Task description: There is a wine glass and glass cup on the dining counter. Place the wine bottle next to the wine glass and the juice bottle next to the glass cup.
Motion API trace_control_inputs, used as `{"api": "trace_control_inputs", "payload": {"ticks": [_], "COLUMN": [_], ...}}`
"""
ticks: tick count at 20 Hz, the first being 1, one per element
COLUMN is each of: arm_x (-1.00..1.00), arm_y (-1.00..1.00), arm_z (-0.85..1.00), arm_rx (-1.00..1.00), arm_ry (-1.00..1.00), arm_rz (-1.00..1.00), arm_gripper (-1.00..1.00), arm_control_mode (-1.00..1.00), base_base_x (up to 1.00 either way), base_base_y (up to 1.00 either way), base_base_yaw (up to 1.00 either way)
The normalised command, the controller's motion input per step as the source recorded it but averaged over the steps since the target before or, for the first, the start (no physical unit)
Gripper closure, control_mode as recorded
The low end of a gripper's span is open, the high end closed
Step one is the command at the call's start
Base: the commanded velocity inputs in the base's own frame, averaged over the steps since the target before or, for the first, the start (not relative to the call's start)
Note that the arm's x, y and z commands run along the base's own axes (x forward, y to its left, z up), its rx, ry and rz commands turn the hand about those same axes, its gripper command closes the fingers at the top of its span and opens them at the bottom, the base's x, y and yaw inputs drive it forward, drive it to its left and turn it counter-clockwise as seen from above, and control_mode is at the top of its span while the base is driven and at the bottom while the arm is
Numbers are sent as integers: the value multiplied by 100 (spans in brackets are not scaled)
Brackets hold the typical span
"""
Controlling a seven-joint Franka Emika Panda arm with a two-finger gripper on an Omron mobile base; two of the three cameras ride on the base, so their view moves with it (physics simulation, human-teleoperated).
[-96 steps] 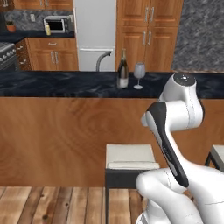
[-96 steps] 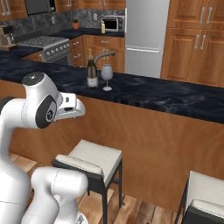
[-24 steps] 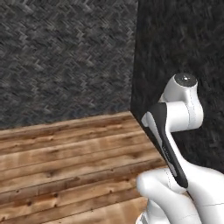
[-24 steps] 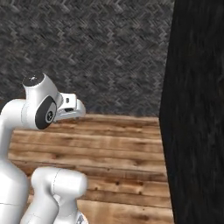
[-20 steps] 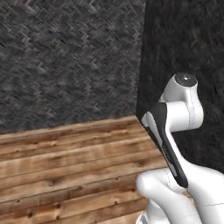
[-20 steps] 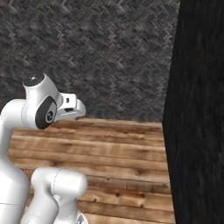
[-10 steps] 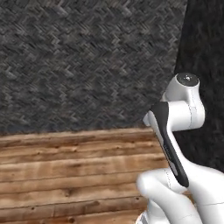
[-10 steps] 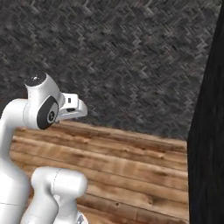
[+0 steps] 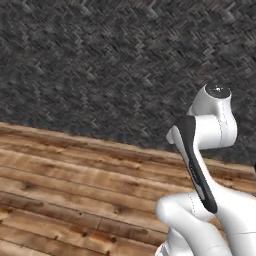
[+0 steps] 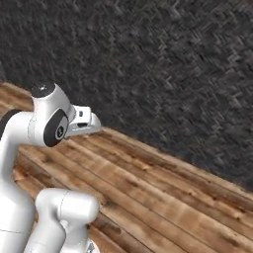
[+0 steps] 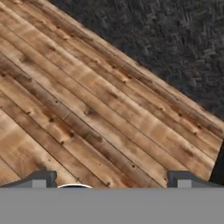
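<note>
Room: a dark grey herringbone-textured wall (image 9: 100, 65) is filling the upper part of both base views, with a wooden plank floor (image 9: 75, 185) running below it.

Arm: the white arm (image 9: 210, 150) is rising at the lower right of the left base view and at the lower left of the right base view, folded up close to its own body.

End effector: the end effector (image 11: 111, 178) is showing its two dark tips at the bottom edge of the hand view, standing wide apart and holding nothing; floor planks are lying between them.

Task things: the wine bottle, juice bottle, wine glass, glass cup and dining surface are not appearing in these frames, so their places cannot be told.

Stage: judging by the empty end effector, a bottle is still waiting to be fetched.

Handling: a glass wine bottle is likely heavy, rigid, smooth and breakable, best taken around the wide body below the shoulder; a plastic juice bottle is likely lighter and slightly yielding, best taken mid-body rather than by the cap.
</note>
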Motion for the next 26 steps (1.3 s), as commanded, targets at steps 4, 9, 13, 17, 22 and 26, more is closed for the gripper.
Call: {"api": "trace_control_inputs", "payload": {"ticks": [4,9,13,17,22,26], "arm_x": [0,0,0,0,0,0], "arm_y": [0,0,0,0,0,0], "arm_z": [0,0,0,0,0,0], "arm_rx": [0,0,0,0,0,0], "arm_ry": [0,0,0,0,0,0], "arm_rz": [0,0,0,0,0,0], "arm_gripper": [-100,-100,-100,-100,-100,-100], "arm_control_mode": [100,100,100,100,100,100], "base_base_x": [38,48,79,89,89,93], "base_base_y": [0,0,0,-1,0,7], "base_base_yaw": [64,58,22,4,2,0]}}
